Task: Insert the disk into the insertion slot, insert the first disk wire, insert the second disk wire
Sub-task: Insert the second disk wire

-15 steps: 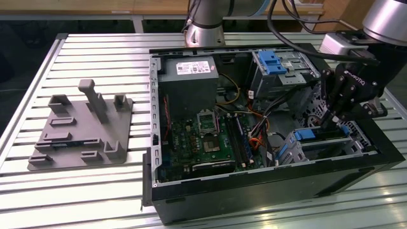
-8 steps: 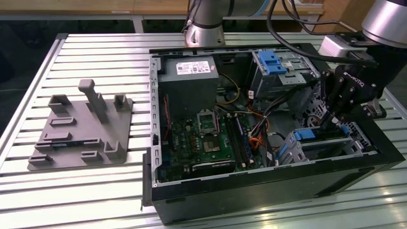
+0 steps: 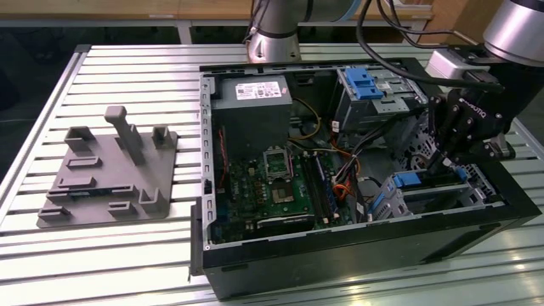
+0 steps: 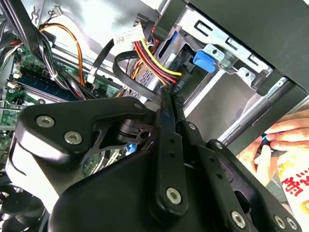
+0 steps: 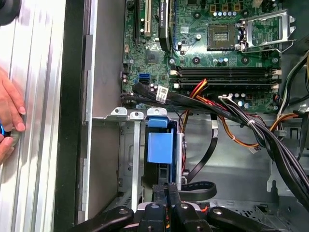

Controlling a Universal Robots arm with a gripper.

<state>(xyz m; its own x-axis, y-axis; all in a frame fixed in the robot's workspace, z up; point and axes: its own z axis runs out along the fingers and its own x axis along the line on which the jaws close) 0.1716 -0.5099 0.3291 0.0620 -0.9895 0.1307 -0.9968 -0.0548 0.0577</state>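
The disk [image 5: 159, 147] sits edge-on in the insertion slot [image 5: 128, 162], showing mostly its bright blue carrier; in the exterior view that blue carrier [image 3: 414, 180] lies in the grey bay [image 3: 384, 199] at the case's near right corner. My gripper [image 5: 167, 187] hangs right over the disk's end, fingers nearly closed. A flat black disk wire [image 5: 205, 189] loops across the bay floor and ends between my fingertips. In the second wrist view the gripper [image 4: 169, 96] meets that black wire [image 4: 120, 60] beside a red-yellow-black wire bundle [image 4: 152, 53]. The exterior view shows the gripper [image 3: 439, 167] dipping into the case.
The motherboard [image 3: 272, 185], a power supply [image 3: 251, 108] and a taller cage with a blue latch [image 3: 365, 83] share the black case. A thick wire bundle [image 5: 263, 133] crosses beside the bay. A person's hand [image 5: 10, 113] rests outside the case wall. A grey fixture plate [image 3: 106, 175] lies on the slatted table.
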